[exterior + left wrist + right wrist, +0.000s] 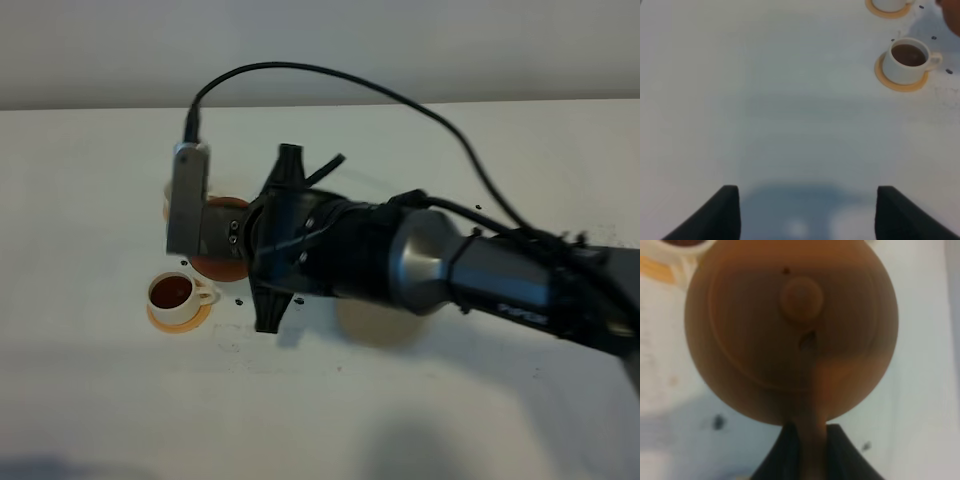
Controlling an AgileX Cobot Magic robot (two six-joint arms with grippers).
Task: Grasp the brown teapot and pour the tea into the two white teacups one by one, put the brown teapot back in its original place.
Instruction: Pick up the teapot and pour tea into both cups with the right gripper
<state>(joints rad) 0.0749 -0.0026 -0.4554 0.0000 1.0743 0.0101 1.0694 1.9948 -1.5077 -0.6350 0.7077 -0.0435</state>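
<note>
Teapot (pixel 790 340) handle sits pinched between right fingers (pixel 777 457).

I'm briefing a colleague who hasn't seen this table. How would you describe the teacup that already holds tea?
On the white table, a dark arm reaches in from the right holding the brown teapot. Nearer the camera than the teapot sits a white teacup on an orange-tan coaster. It shows dark tea, whereas the other cup is mostly hidden behind the arm.

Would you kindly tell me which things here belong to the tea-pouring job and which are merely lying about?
Job: brown teapot, right gripper holding it, filled teacup, second teacup, beige disc.
Lying about: dark specks on the table, idle left gripper.
</note>
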